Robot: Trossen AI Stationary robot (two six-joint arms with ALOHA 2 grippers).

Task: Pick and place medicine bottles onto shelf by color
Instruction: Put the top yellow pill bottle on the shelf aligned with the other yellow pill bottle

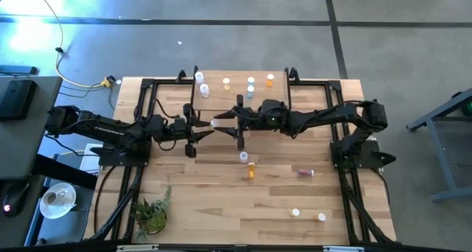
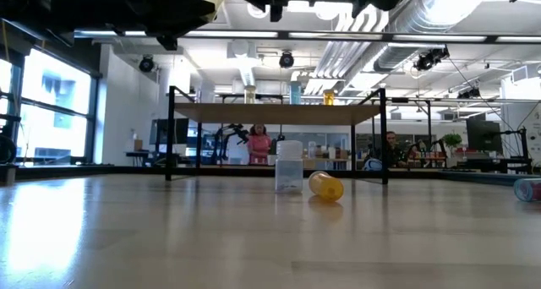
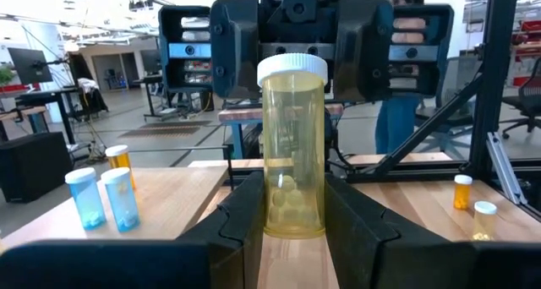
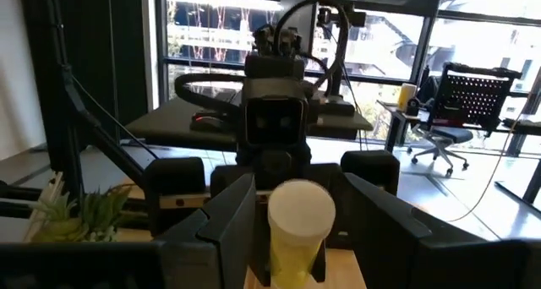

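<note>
A pale yellow medicine bottle [image 3: 293, 166] with a white cap stands upright in the air, just off the near edge of the shelf [image 1: 240, 103]. My left gripper [image 1: 205, 127] is shut on it. My right gripper [image 1: 230, 120] faces it from the table's right side and is open. Its fingers stand on either side of the white cap [image 4: 300, 211] with a gap on each side. On the shelf stand two blue bottles [image 3: 103, 198], amber ones [image 3: 462, 190] and several more [image 1: 251, 86]. My left gripper pinches the bottle's lower body [image 3: 269, 217] between its two fingers [image 3: 245, 213]. The fingers come in level from the table's left side. The bottle stands upright, cap up, lifted clear of the table.
On the table near the shelf are a clear upright bottle [image 1: 243, 157], an orange one lying down [image 1: 251, 171] and a reddish one lying down [image 1: 304, 172]. Two more stand by the near edge [image 1: 308, 214]. A small plant [image 1: 151, 211] is at the near left.
</note>
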